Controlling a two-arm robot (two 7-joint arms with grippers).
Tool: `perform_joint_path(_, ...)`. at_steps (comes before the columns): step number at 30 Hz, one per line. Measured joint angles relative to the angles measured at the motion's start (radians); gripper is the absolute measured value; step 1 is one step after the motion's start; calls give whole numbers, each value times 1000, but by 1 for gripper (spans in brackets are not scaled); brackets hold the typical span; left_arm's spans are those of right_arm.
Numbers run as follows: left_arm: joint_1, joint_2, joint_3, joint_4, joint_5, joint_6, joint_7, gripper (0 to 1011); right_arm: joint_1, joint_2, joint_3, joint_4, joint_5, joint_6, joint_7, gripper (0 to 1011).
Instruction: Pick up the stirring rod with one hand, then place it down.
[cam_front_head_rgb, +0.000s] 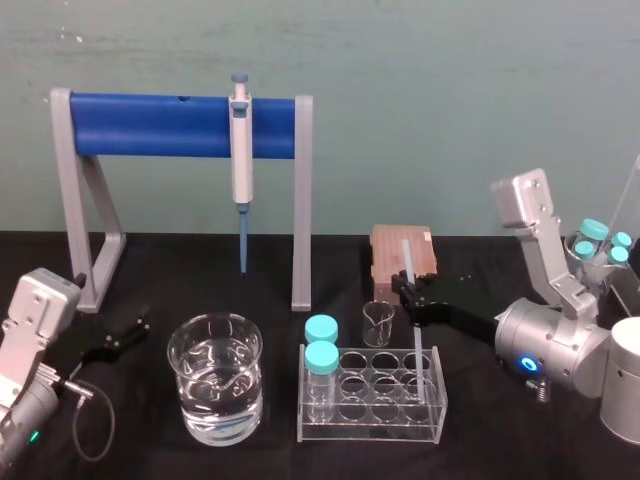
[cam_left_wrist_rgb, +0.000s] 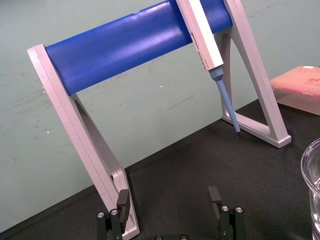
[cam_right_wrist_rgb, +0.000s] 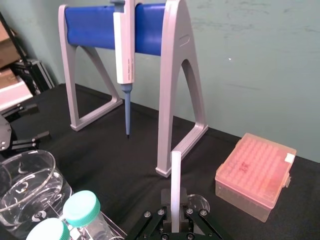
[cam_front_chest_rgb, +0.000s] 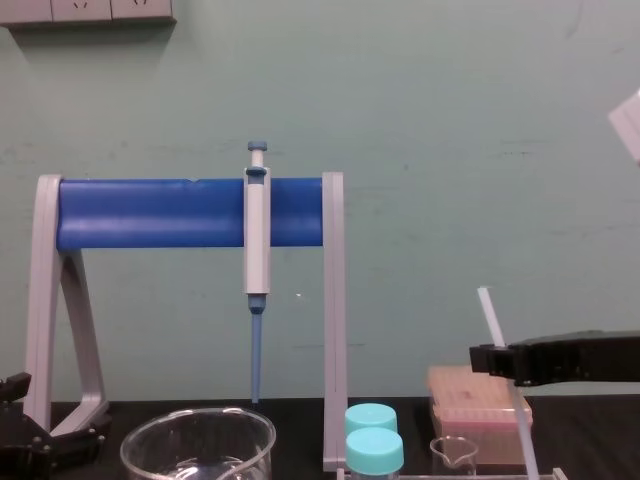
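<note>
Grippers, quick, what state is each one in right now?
Left gripper: open, empty, beside the pipette stand.
Right gripper: shut on the stirring rod, held near upright.

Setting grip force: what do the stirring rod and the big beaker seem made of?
The stirring rod, clamped in the right gripper: frosted, translucent white, glass or plastic, can't tell which. The big beaker: probably clear glossy glass by its bright reflections, water visible through it.

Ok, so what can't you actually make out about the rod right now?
- Lower end of the stirring rod: the chest view's bottom edge cuts it off. In the head view it is lost against the clear tube rack, so touching or not is unclear.
- Its gripped stretch: hidden between the right gripper's fingers, right wrist view.
</note>
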Motion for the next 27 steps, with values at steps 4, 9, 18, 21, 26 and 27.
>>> perform_joint_path(4, 0, 0, 0, 0, 0, 0, 0, 1005, -13, 4, 10, -18, 19, -5, -10, 79)
perform_joint_path(9, 0, 0, 0, 0, 0, 0, 0, 1005, -24, 13, 19, -44, 36, -12, -18, 79)
perform_joint_path(18, 0, 0, 0, 0, 0, 0, 0, 1005, -42, 35, 35, -105, 62, -43, -26, 79)
perform_joint_path(21, 0, 0, 0, 0, 0, 0, 0, 1005, -45, 48, 41, -128, 70, -56, -28, 79)
perform_joint_path(26, 0, 0, 0, 0, 0, 0, 0, 1005, -46, 61, 48, -156, 77, -77, -28, 79)
perform_joint_path(27, 0, 0, 0, 0, 0, 0, 0, 1005, -45, 63, 49, -160, 77, -80, -29, 79)
